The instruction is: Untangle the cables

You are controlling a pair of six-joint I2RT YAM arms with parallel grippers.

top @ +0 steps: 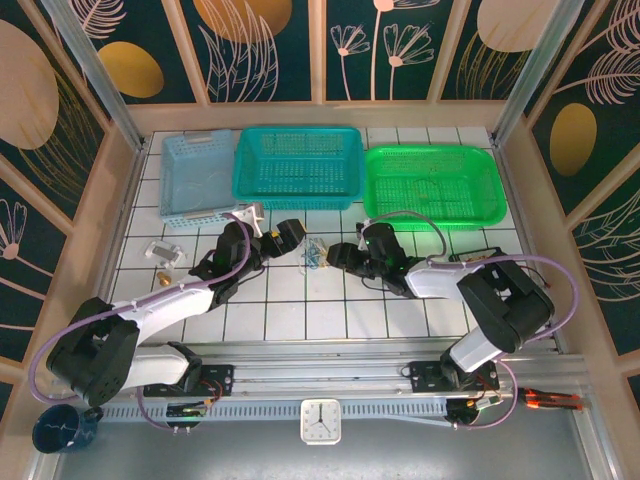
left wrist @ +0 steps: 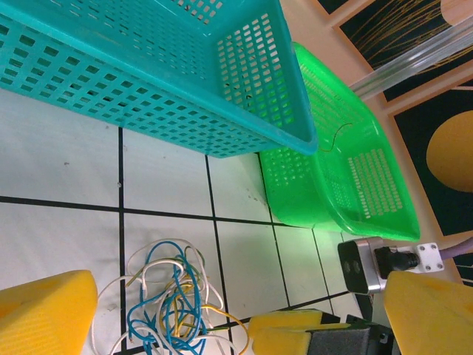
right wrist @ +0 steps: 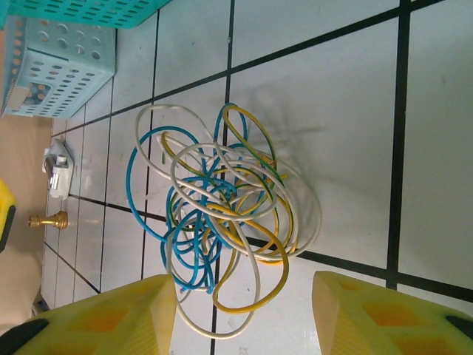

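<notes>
Roughly: was at pre-grasp step. Found cables (right wrist: 222, 222) knotted on desk (top: 300, 312) between both claws. Saw left claw (top: 288, 236) released wide, right claw (right wrist: 244, 318) part-spread, straddling the near loops, grasping nothing. Probably needed one loop pinched, then teased out.

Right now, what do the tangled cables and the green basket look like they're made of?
The cables: thin wire in smooth, slightly glossy insulation, probably plastic, in blue, white and yellow; they hold springy loops. The green basket: likely moulded plastic, translucent and shiny, with gridded perforations in its walls and floor.
</notes>
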